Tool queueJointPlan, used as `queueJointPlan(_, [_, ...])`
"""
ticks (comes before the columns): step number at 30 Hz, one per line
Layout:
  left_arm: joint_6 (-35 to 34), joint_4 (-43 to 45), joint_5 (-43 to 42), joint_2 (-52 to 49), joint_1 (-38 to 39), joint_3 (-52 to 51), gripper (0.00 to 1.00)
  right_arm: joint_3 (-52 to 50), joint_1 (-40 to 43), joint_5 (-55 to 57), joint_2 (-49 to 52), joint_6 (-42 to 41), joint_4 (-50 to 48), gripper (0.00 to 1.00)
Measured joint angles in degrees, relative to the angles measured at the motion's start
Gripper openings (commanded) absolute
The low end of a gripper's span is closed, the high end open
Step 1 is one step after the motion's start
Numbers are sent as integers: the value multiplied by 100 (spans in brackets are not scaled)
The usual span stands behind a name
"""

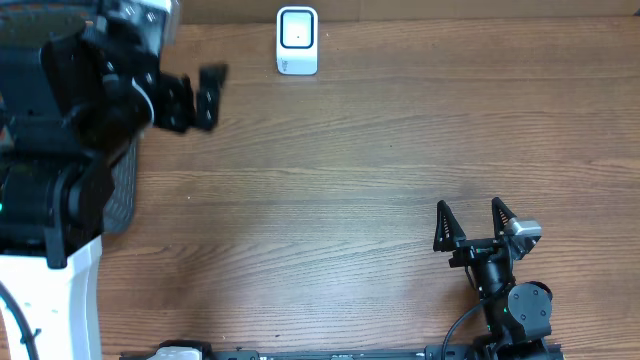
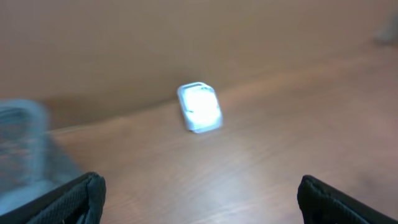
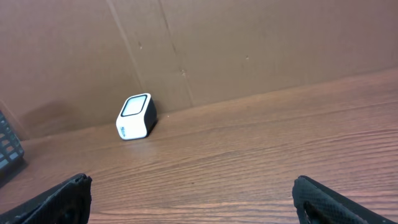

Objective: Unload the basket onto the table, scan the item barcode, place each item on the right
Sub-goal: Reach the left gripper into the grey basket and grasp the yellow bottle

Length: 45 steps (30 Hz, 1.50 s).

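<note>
The white barcode scanner [image 1: 297,40] stands at the table's far edge, its window facing up; the right wrist view has it [image 3: 135,116] against the brown back wall, and the left wrist view shows it [image 2: 200,107] blurred. No item shows in any view. My left gripper [image 1: 211,95] hovers open at the far left, left of the scanner, nothing between its fingers [image 2: 73,199]. My right gripper [image 1: 470,222] rests open near the front right, also with nothing in it, fingertips [image 3: 323,199] wide apart.
A dark grey mesh basket [image 1: 122,190] sits at the left edge, partly under the left arm; its corner [image 3: 9,149] shows in the right wrist view and it is a blur [image 2: 22,146] in the left wrist view. A brown cardboard wall [image 3: 249,43] backs the table.
</note>
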<state>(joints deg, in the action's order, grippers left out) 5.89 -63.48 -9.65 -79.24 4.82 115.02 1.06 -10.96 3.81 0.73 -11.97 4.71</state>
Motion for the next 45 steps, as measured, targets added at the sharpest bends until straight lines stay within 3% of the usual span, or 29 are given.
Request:
queueJointPlan(6, [-122,573,1906,-369,-179,24,99,0,0,0,0,0,-4,100])
queueJointPlan(11, [-122,566,2361,-918,-883,26,100,0,0,0,0,0,-4,100])
queueJointPlan(26, [-101,538,7,-2190,-3545,26,100,0,-2,0,0,0,-2,100])
queueJointPlan(45, [787,481,-632,-4059,-3668,24,98,0,0,2,0,2,-4,100])
